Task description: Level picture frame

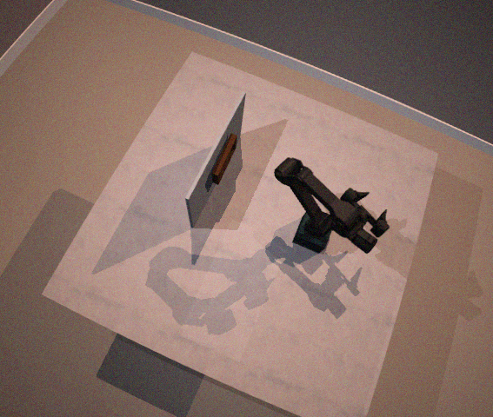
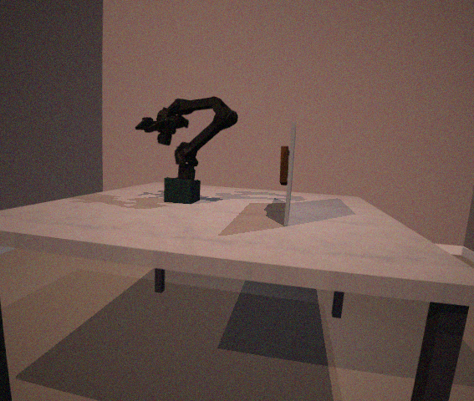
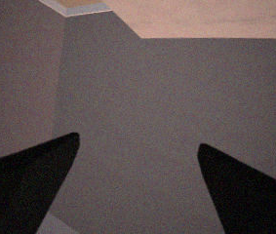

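Observation:
The picture frame (image 1: 224, 159) (image 2: 284, 165) is a brown piece on the arm's side of the thin upright wall panel (image 1: 201, 214) (image 2: 290, 176). The top and exterior views see it nearly edge-on, so its picture side and exact tilt cannot be judged. The screw and the notched strip are hidden. My gripper (image 1: 376, 202) (image 2: 137, 125) (image 3: 139, 144) is open, with nothing between its dark pointed fingers. It is high above the table, well away from the frame, and points away from the panel. The frame is not in the wrist view.
The arm's dark green base block (image 1: 311, 235) (image 2: 181, 190) stands on the pale table (image 1: 282, 359) (image 2: 141, 233), on the side of the panel where the frame hangs. The arm's elbow (image 1: 289, 170) (image 2: 227, 118) bends toward the panel. Shadows of arm and panel lie on the table.

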Action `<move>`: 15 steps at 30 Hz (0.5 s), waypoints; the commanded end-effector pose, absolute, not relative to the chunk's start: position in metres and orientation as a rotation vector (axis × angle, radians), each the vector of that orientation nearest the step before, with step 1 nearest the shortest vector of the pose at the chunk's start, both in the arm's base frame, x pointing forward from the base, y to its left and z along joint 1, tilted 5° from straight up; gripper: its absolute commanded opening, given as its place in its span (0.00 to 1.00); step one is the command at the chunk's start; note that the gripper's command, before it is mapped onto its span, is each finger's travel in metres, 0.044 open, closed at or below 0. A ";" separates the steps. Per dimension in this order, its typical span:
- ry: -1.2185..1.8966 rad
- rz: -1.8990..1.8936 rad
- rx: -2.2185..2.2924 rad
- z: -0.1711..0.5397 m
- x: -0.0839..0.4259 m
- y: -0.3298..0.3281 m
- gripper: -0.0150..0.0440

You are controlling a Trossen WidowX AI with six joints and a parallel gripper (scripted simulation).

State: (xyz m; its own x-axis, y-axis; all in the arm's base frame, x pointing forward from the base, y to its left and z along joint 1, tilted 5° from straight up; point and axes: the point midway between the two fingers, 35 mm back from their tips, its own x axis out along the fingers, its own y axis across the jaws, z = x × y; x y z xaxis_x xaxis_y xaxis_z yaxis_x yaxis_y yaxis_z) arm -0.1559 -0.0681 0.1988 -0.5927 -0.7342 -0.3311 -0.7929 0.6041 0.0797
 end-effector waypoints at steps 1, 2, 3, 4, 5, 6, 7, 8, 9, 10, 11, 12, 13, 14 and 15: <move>2.574 0.322 -1.239 0.199 -0.157 -0.067 0.89; 2.590 0.330 -1.206 0.198 -0.159 -0.062 0.84; 2.617 0.345 -1.150 0.197 -0.163 -0.054 0.80; 2.646 0.362 -1.081 0.195 -0.167 -0.045 0.75; 2.673 0.380 -1.011 0.194 -0.171 -0.035 0.71; 2.697 0.399 -0.940 0.193 -0.174 -0.025 0.69; 2.718 0.417 -0.868 0.191 -0.176 -0.015 0.69; 2.736 0.436 -0.795 0.190 -0.178 -0.004 0.69; 2.752 0.454 -0.722 0.189 -0.179 0.006 0.69; 2.765 0.472 -0.648 0.188 -0.180 0.017 0.69; 2.775 0.488 -0.582 0.188 -0.179 0.026 0.69; 2.783 0.500 -0.528 0.189 -0.178 0.033 0.69; 2.787 0.511 -0.481 0.188 -0.178 0.040 0.69; 2.789 0.525 -0.425 0.188 -0.177 0.048 0.69; 2.791 0.541 -0.358 0.187 -0.175 0.057 0.69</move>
